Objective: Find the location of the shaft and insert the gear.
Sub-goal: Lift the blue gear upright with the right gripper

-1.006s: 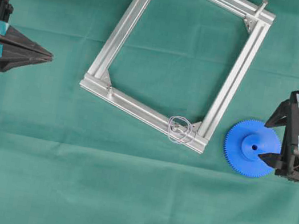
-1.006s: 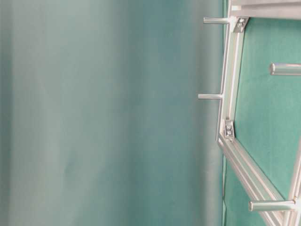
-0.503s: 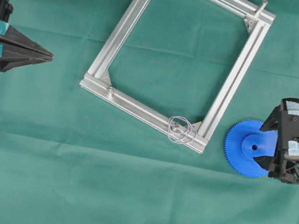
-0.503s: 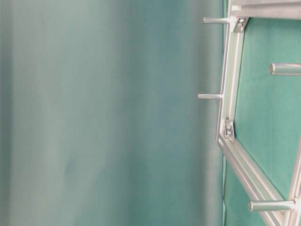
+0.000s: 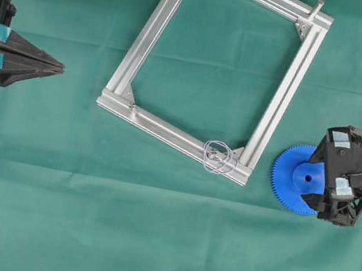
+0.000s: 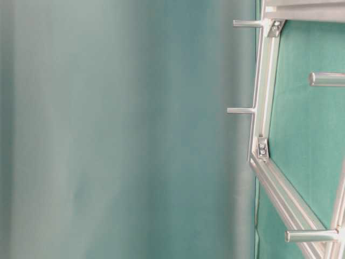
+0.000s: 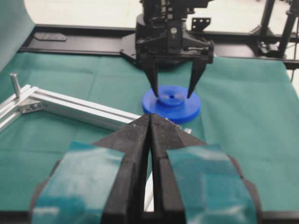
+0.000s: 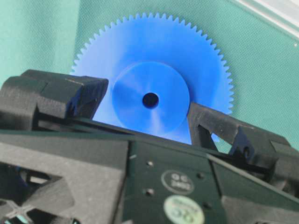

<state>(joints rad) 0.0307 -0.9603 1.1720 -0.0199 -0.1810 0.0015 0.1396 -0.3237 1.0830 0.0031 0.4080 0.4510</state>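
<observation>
while the gear point(image 5: 300, 178) lies flat on the green worktop point(image 5: 148, 242), just right of the aluminium frame point(image 5: 282, 97), the right end effector point(image 7: 173, 91) stands spread wide, one finger either side of the raised hub, presumably to pinch it. shaft point(image 5: 216, 154), wire-looped, at the frame's near corner. left end effector point(image 5: 58, 69): pressed together, empty, parked well apart.

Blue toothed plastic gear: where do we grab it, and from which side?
Grip the raised round hub of the blue toothed plastic gear, coming straight down from above. The gear lies flat on the green cloth, so its thin toothed rim offers little purchase. The open right gripper already straddles the hub.
</observation>
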